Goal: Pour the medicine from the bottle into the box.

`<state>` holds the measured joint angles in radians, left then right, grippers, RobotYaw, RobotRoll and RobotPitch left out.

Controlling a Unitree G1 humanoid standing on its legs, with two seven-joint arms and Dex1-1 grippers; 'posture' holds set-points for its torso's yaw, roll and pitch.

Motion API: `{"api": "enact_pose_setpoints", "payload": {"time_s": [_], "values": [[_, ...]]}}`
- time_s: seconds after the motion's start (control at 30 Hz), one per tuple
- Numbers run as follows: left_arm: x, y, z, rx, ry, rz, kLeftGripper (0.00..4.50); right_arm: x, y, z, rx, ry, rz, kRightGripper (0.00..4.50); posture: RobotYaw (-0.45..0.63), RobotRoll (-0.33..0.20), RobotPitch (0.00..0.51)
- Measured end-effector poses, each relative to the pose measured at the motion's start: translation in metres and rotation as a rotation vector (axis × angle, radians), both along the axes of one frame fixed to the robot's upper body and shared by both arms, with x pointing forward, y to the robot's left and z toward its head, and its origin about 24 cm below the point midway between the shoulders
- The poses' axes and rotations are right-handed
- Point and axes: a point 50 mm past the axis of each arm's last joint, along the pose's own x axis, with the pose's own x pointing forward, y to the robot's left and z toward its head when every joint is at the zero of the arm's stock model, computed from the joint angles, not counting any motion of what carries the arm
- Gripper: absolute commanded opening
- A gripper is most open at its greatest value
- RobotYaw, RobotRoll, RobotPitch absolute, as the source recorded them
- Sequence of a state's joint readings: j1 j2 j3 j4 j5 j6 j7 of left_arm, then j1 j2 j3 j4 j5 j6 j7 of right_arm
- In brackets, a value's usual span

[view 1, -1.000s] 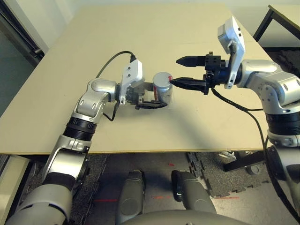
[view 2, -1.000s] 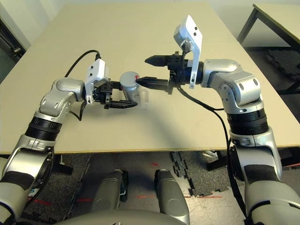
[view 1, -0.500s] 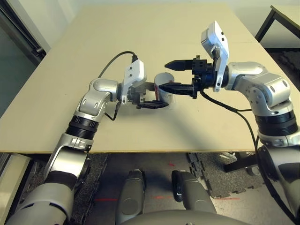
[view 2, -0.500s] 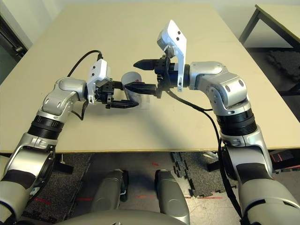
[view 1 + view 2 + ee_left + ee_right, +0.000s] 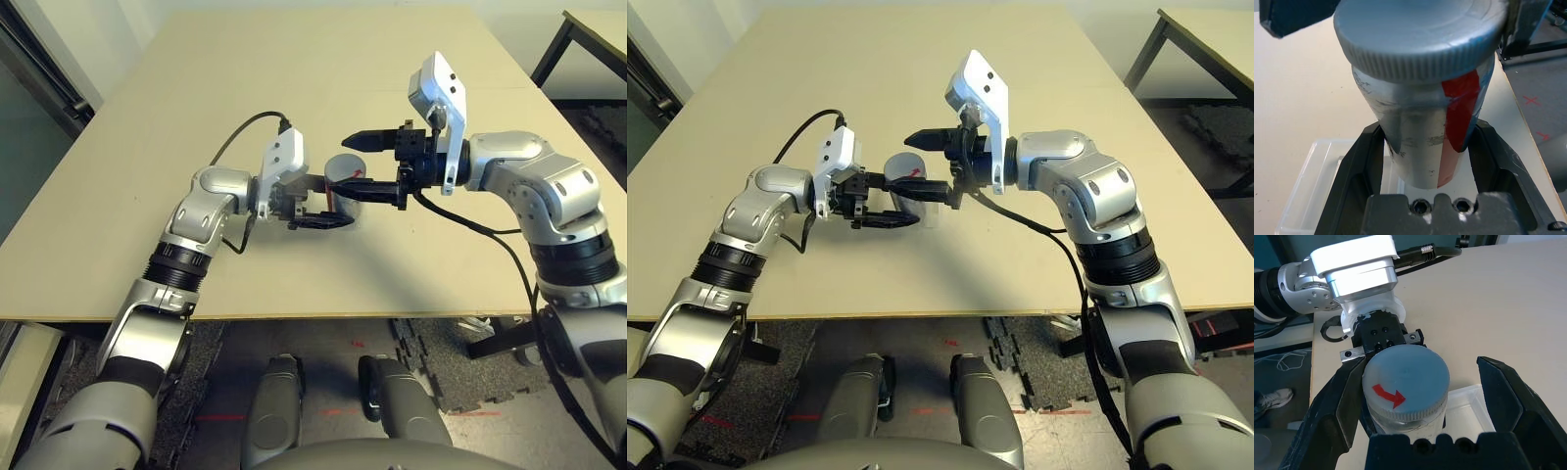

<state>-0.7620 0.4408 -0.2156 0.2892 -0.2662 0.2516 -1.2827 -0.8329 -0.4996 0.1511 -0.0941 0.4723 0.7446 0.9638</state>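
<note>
My left gripper [image 5: 1427, 132] is shut on the body of the bottle [image 5: 1420, 142], a silver-grey cylinder with a red stripe, and holds it just above the table. The bottle's round grey cap [image 5: 1405, 382] bears a red arrow and faces my right gripper [image 5: 345, 164]. That gripper is open, with one finger [image 5: 1337, 406] on each side of the cap and a gap to only one. The clear box [image 5: 1317, 171] lies on the table directly under the bottle. The medicine is hidden.
The beige table [image 5: 294, 78] stretches wide beyond and to both sides of the grippers. A cable [image 5: 235, 132] loops from the left wrist. A second table's dark leg [image 5: 558, 44] stands at the far right, off this table's edge.
My right gripper has travelled left and its open fingers now straddle the bottle's cap. The left gripper keeps its hold on the bottle in about the same place.
</note>
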Motion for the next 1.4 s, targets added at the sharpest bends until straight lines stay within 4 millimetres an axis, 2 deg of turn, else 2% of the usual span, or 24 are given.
{"api": "enact_pose_setpoints", "payload": {"time_s": [0.4,0.63,0.83,1.07,1.23,1.4], "values": [[0.001,0.002,0.000,0.003,-0.002,0.014,2.74,0.000,-0.010,-0.003,0.023,0.034,-0.015,4.50,0.06,0.000,0.128],[0.001,0.006,0.001,0.003,-0.006,0.036,2.74,-0.001,-0.028,0.000,0.023,0.041,-0.058,4.50,0.06,0.000,0.125],[0.000,0.010,-0.005,0.009,0.012,0.037,2.74,0.001,-0.051,0.011,0.043,0.007,-0.157,4.50,0.06,0.000,0.123],[0.000,0.011,-0.005,0.011,0.011,0.040,2.74,-0.006,-0.064,0.000,0.001,0.078,-0.167,4.50,0.06,0.000,0.121],[0.001,0.013,-0.005,0.014,0.006,0.045,2.74,-0.019,-0.052,0.001,0.003,0.097,-0.077,4.50,0.05,0.000,0.122],[0.003,0.014,-0.007,0.016,0.016,0.056,2.74,-0.021,-0.035,0.000,0.027,0.094,-0.029,4.50,0.05,0.000,0.121]]}}
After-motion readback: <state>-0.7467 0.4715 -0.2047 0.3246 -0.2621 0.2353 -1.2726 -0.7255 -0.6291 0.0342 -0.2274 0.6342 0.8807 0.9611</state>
